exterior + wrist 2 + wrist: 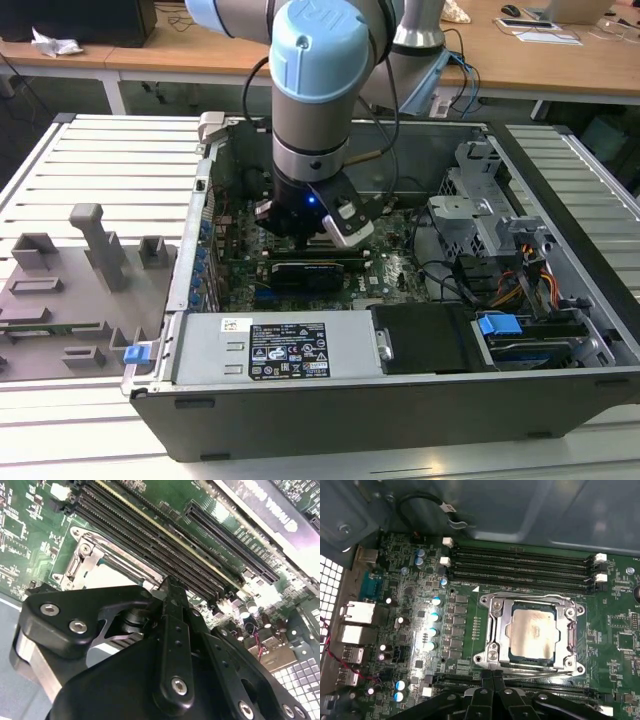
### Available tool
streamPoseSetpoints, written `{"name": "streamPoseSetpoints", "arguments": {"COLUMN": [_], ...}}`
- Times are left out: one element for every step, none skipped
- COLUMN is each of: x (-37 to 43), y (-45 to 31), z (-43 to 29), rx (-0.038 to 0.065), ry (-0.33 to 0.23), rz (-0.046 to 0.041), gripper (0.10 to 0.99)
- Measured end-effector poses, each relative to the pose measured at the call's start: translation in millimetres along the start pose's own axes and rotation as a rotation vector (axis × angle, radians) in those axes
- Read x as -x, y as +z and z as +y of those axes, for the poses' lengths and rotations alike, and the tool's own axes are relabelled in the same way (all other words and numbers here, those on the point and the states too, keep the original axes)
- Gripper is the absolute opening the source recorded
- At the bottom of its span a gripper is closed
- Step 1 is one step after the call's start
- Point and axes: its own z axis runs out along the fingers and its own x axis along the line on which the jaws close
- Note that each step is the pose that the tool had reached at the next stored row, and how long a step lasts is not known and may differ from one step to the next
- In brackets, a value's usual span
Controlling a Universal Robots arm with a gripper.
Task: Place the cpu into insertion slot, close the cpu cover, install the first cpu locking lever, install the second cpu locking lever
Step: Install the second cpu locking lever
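In the first wrist view the cpu (532,632), a silver-grey square, lies in the insertion slot (480,658) on the green board. The cpu cover (496,622) lies flat over it, and the chip shows through its window. A thin lever rod (540,670) runs along the slot's edge nearest my fingers. My gripper (492,679) is shut, with its tips together just outside that edge, beside the lever's end. I cannot tell whether they touch it. The second wrist view has a finger (171,592) just beside the slot (82,562). In the exterior view the gripper (300,228) hangs low inside the open computer case.
Long black memory slots (520,565) flank the socket on the far side. A black expansion card (305,270) lies near the gripper, and a power supply (270,350) and drive cage (480,220) stand around it. A grey fixture tray (80,280) sits at the exterior view's left.
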Motion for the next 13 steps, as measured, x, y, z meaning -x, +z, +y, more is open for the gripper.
{"name": "streamPoseSetpoints", "arguments": {"x": [-0.1, -0.2, -0.4, -0.7, -1.1, -1.8, -2.5, -3.0, -4.0, -4.7, -5.1, -5.2, -5.2], "y": [0.2, 0.4, 0.8, 1.2, 1.9, 3.2, 4.4, 5.2, 6.9, 8.5, 9.5, 10.5, 11.7], "z": [-0.1, -0.2, -0.2, -0.3, -0.3, -0.6, -0.8, -1.0, -1.3, -1.5, -1.7, -1.9, -2.2], "rx": [0.005, 0.009, 0.012, 0.017, 0.021, 0.026, 0.03, 0.033, 0.037, 0.039, 0.04, 0.041, 0.041], "ry": [-0.004, -0.009, -0.015, -0.023, -0.031, -0.04, -0.044, -0.046, -0.047, -0.048, -0.048, -0.049, -0.049], "rz": [0.0005, 0.0011, 0.0021, 0.0033, 0.0047, 0.0059, 0.0065, 0.0066, 0.0065, 0.0063, 0.0062, 0.0062, 0.0062], "gripper": [0.106, 0.106, 0.106, 0.106, 0.106, 0.106, 0.106, 0.106, 0.106, 0.106, 0.106, 0.106, 0.106]}}
